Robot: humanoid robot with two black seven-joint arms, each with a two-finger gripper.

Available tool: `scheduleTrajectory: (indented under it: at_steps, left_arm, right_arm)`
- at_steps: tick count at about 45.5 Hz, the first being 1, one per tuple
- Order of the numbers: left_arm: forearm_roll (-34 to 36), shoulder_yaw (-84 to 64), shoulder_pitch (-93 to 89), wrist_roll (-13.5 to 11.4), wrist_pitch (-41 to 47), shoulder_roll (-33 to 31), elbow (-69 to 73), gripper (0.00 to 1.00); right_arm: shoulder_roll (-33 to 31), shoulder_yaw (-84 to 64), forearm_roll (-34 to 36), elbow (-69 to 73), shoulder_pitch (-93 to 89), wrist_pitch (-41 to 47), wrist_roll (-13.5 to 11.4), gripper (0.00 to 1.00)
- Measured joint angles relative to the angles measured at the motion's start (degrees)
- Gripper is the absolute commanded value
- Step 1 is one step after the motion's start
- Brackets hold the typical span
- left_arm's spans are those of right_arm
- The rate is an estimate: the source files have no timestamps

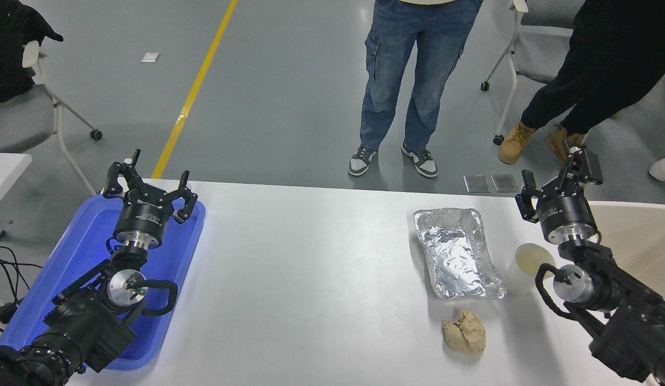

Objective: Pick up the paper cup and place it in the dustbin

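We see the paper cup (527, 268) standing upright near the table's right edge, small, white and tapered, its open mouth showing a cream inside, with nothing gripping it. Past that right edge we see the dustbin (641, 228), a large beige bin with a thick pale rounded rim, only partly visible behind the right arm
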Motion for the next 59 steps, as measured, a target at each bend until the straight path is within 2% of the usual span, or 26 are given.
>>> scheduleTrajectory:
  at_steps: [23,34,40,59]
  left_arm:
    - [0.0,0.0,0.0,0.0,0.0,0.0,0.0,1.0]
    - [0.0,0.0,0.0,0.0,0.0,0.0,0.0,1.0]
    - [0.0,0.0,0.0,0.0,0.0,0.0,0.0,1.0]
    - [0.0,0.0,0.0,0.0,0.0,0.0,0.0,1.0]
  right_arm:
    - [-0.1,-0.2,0.0,0.0,-0.2,-0.2,0.0,1.0]
    - [-1.1,-4.7,0.2,0.1,2.1,-1.1,-0.4,1.0]
    - [-4.4,-11.0,1.2,0.1,5.6,-1.8,-2.9,1.0]
    - [-19.1,-40.7,5.7,3.1,23.0,-1.8,-14.5,1.0]
